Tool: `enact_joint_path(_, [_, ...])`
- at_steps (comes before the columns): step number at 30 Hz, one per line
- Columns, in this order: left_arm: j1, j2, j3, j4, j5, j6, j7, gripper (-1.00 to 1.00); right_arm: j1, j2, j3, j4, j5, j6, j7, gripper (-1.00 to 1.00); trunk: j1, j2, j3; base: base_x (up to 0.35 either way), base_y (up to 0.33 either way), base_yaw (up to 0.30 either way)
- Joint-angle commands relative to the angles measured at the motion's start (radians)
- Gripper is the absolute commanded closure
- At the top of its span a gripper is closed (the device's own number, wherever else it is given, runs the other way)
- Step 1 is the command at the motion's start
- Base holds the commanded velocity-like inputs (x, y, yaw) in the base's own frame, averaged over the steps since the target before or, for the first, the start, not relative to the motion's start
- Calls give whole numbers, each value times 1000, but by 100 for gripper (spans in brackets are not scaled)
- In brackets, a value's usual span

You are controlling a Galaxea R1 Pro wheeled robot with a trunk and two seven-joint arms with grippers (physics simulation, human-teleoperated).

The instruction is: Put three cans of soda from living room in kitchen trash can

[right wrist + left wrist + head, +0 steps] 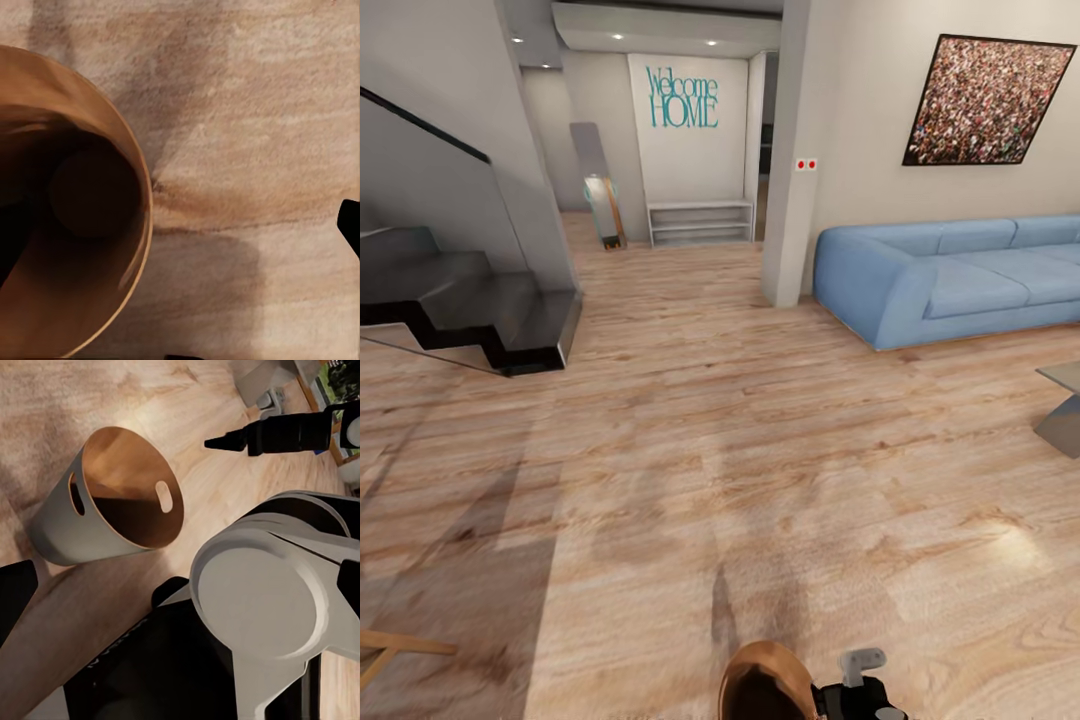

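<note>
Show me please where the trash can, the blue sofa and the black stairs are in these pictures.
trash can (120, 536): left wrist view, on its copper-toned inner wall.
blue sofa (970, 288): head view, on a seat cushion.
black stairs (510, 315): head view, on the tread of a lower step.

Blue sofa (950, 275), right, against far wall. Speckled framed picture (987, 100) above it. Dark staircase (470, 305), left. White low shelf (700, 222), far, beneath teal "Welcome HOME" lettering (682, 97). Grey table corner (1063, 405), right edge.
</note>
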Motion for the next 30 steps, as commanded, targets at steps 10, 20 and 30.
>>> enact_joint_path(10, [0,0,0,0,0,0,0,-100,0,0,24,0,0,0,0,-100,0,0,-16,0,0,0])
enact_joint_path(20, [0,0,0,0,0,0,0,-100,-1,0,25,0,0,-1,0,-100,0,0,-33,0,0,0])
enact_joint_path(30, [0,0,0,0,0,1,0,-100,-1,-1,25,0,0,-4,0,-100,0,0,-46,108,0,0])
